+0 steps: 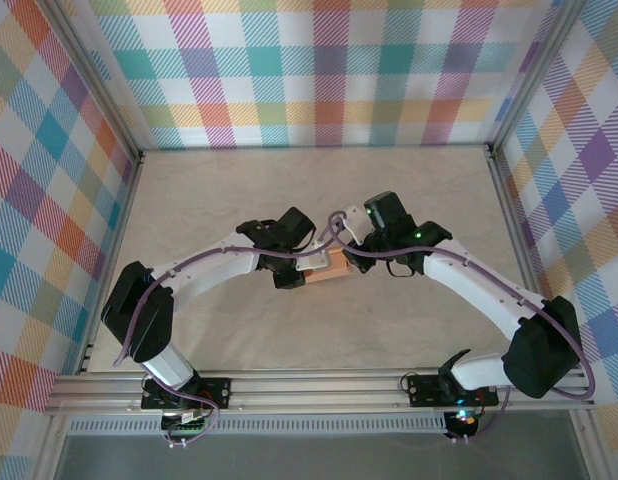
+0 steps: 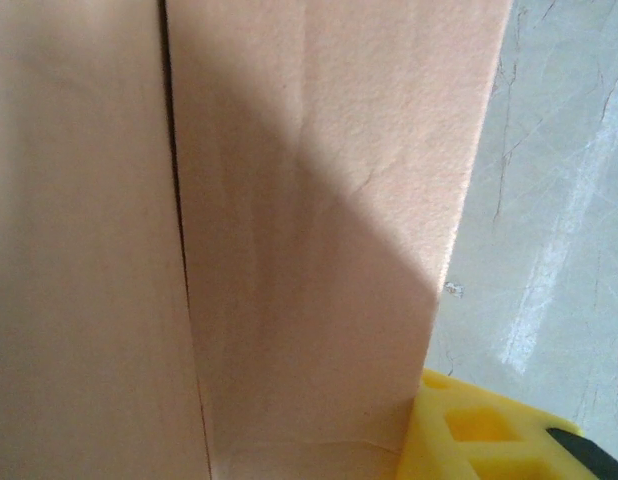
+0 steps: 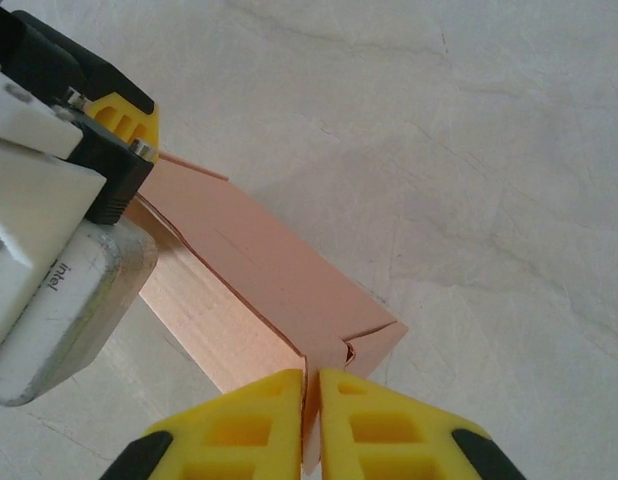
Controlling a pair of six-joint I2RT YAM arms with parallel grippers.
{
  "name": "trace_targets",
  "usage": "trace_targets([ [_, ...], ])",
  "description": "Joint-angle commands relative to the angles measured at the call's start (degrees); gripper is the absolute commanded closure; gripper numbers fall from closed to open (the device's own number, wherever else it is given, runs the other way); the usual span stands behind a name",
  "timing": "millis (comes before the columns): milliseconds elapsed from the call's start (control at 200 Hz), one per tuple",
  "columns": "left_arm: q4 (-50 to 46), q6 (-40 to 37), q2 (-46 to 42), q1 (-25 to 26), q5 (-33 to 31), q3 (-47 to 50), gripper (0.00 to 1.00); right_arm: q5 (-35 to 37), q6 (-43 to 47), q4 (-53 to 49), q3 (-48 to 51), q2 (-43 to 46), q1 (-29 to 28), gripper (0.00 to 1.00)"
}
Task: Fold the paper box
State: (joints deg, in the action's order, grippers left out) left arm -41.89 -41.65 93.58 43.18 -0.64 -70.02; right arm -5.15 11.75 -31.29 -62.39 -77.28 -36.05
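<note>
Box (image 1: 334,266) sits centre, long axis running from R gripper (image 3: 311,400) to L gripper (image 1: 297,270). R pinched shut on corner flap (image 3: 374,340) — L has one finger (image 2: 469,430) on box edge, grip unclear.

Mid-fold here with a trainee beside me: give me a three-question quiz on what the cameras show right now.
1. True or false: the right gripper has its jaws wide open.
2. Where is the paper box? A) against the back wall B) at the middle of the table C) on the near rail
3. Fill in: the fingers pinching the box's corner are ___ in colour.
Key: 1 false, the jaws are shut on the box's corner. 2 B. 3 yellow.
</note>
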Motion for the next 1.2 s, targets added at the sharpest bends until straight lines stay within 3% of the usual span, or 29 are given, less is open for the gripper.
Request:
trace_targets([
  [0,-4.4,-0.5,2.0,-0.4,2.7,1.8,0.61,-3.2,-1.1,1.4,-0.8,-0.6,-0.3,0.94],
  [75,-4.3,-0.5,2.1,-0.3,2.7,1.9,0.61,-3.0,-1.2,0.8,-1.0,-1.0,-0.3,1.0],
  [465,-3.4,1.0,2.2,-0.3,2.9,1.2,0.57,-2.8,-5.6,4.6,1.4,0.8,-0.3,1.0],
  [570,-3.9,1.6,3.0,-0.4,3.3,0.4,0.62,-0.6,-13.2,6.5,2.3,0.6,-0.3,1.0],
  [860,-4.6,2.2,5.1,-0.4,3.8,-2.1,0.61,4.0,-27.7,17.2,9.6,2.8,-0.9,1.0],
  [1195,-6.0,2.6,7.0,-0.3,4.3,-4.2,0.6,4.6,-29.9,25.9,17.4,2.7,-1.2,1.0],
])
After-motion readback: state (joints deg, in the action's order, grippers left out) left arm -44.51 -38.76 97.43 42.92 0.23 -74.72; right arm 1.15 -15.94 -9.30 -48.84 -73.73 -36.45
